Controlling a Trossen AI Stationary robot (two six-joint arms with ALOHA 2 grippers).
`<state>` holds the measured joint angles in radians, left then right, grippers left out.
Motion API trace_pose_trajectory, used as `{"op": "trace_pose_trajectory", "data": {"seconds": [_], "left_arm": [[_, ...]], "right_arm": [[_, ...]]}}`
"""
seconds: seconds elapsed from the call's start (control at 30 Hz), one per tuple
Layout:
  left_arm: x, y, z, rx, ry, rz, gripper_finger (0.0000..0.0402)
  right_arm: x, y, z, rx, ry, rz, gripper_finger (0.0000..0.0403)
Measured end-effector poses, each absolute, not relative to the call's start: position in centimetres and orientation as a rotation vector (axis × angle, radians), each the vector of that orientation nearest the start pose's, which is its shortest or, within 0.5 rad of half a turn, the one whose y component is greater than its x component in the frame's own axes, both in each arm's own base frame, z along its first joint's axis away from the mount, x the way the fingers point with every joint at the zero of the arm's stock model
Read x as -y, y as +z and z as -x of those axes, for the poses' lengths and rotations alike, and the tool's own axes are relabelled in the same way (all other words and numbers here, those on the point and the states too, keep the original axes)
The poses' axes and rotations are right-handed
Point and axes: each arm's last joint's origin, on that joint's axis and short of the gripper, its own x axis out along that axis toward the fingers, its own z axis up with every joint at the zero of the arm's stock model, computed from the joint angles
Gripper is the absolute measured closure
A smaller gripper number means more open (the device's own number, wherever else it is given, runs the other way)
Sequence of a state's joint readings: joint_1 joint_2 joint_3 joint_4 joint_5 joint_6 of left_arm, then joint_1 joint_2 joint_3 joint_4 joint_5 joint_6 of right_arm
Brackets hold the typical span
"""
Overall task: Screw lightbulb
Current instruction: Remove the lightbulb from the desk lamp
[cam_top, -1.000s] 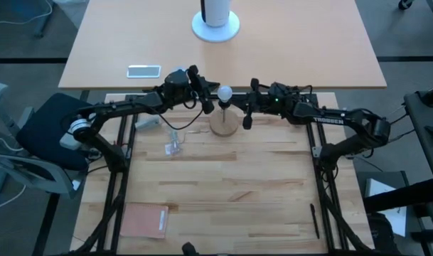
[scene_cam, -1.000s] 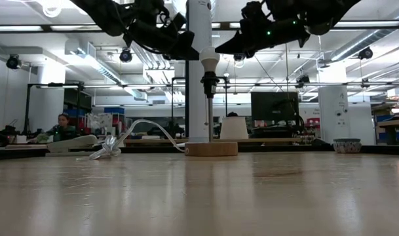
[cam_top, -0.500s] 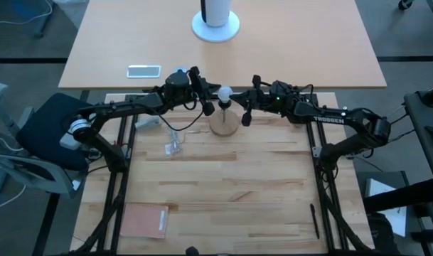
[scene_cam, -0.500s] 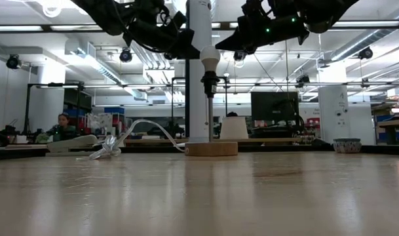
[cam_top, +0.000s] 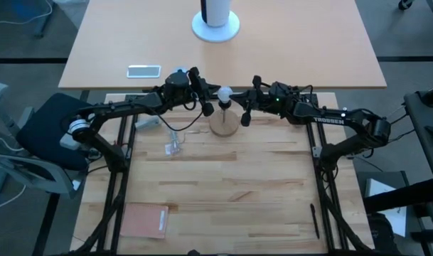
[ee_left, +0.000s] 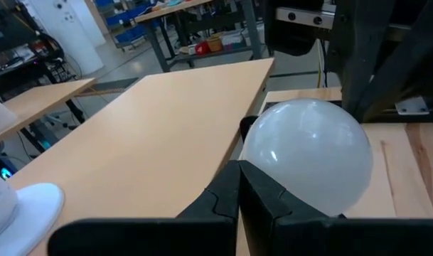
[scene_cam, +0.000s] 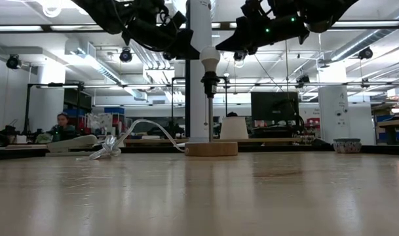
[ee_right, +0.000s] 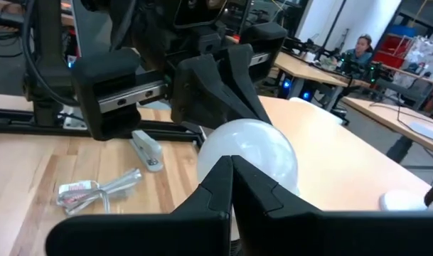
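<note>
High view, from the left: the left gripper (cam_top: 208,108), fingers pressed together, sits just beside the lightbulb (cam_top: 225,92), which stands upright in the black socket stem (scene_cam: 207,85) over the round wooden base (cam_top: 224,125). Just beside the lightbulb on the other side, the right gripper (cam_top: 245,117) is likewise closed, holding nothing.

A: Any readable text?
B: One bit. "TROSSEN" in white caps on the right arm (cam_top: 328,121), forearm link, high view.
A: Anything else? The phone-like thing on the far table, the wrapper?
B: Nope, no legible txt on those. Low view & both wrist views: signs in the bkgd room too small to read.
</note>
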<state>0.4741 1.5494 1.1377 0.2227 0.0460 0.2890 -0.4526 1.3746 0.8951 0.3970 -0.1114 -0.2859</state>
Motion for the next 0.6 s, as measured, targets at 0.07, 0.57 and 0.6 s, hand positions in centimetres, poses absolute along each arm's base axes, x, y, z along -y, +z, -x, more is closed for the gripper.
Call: {"op": "trace_pose_trajectory", "data": {"seconds": [0.07, 0.57, 0.6], "left_arm": [[-16.2, 30.6, -31.9, -0.248, 0.395, -0.233, 0.0401], [-15.4, 30.5, -30.8, -0.374, 0.436, -0.203, 0.0401], [-15.4, 30.5, -30.8, -0.374, 0.443, -0.204, 0.0401]], "right_arm": [[13.4, 29.5, -27.9, -0.129, -0.333, 0.259, 0.0403], [14.2, 29.1, -27.1, -0.197, -0.381, 0.241, 0.0403], [14.1, 29.2, -27.0, -0.192, -0.372, 0.242, 0.0403]]}}
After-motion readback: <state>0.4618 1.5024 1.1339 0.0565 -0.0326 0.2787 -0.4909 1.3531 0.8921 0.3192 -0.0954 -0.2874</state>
